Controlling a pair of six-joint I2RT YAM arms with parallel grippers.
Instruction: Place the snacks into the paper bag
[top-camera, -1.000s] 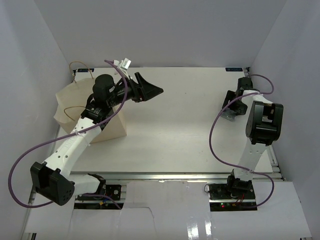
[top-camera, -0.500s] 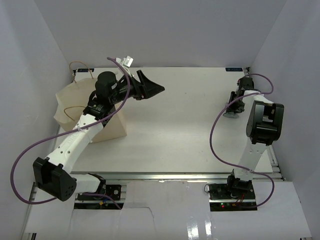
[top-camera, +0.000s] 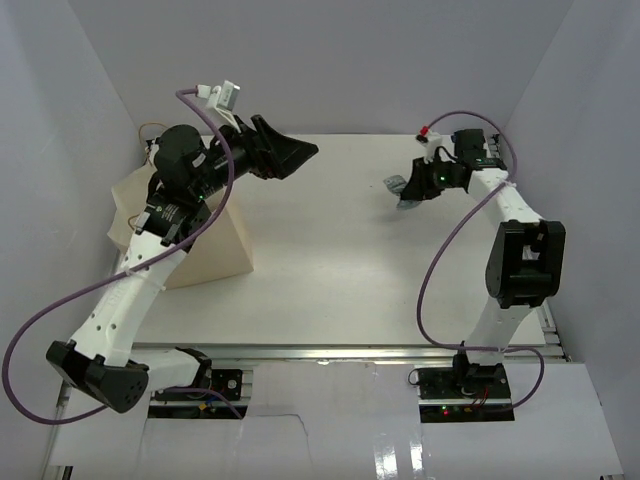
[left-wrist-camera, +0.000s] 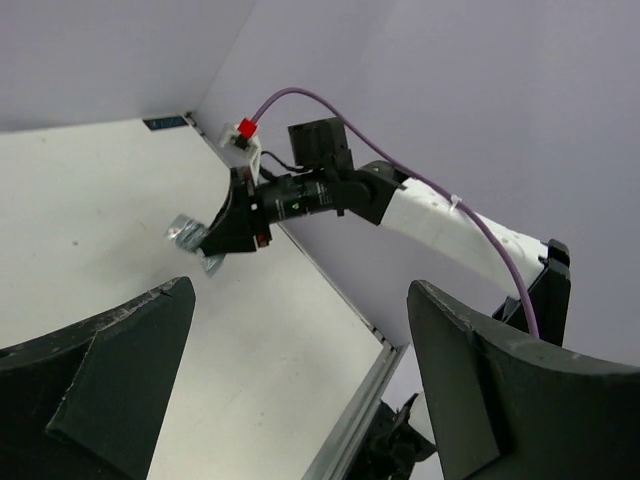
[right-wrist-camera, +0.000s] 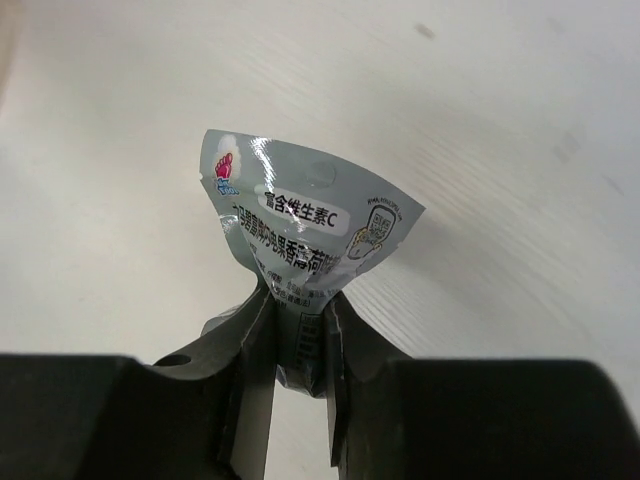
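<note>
My right gripper (right-wrist-camera: 297, 320) is shut on a small silver-grey snack packet (right-wrist-camera: 305, 225), which sticks out past the fingertips. From above, that packet (top-camera: 400, 187) hangs over the far right part of the table with the right gripper (top-camera: 412, 193) on it. The left wrist view catches the same packet (left-wrist-camera: 188, 238) across the table. The tan paper bag (top-camera: 205, 245) stands at the left, partly hidden behind my left arm. My left gripper (top-camera: 300, 153) is held high to the right of the bag, open and empty, its dark fingers (left-wrist-camera: 500, 400) spread wide.
White walls close in the table (top-camera: 340, 270) on the left, back and right. A metal rail (top-camera: 340, 350) runs along the near edge. Purple cables (top-camera: 440, 260) loop off both arms.
My right gripper shut on the silver-grey packet at the right edge, lifted it and swung it left and toward the back. The left arm rose and shifted slightly back-left, still open.
</note>
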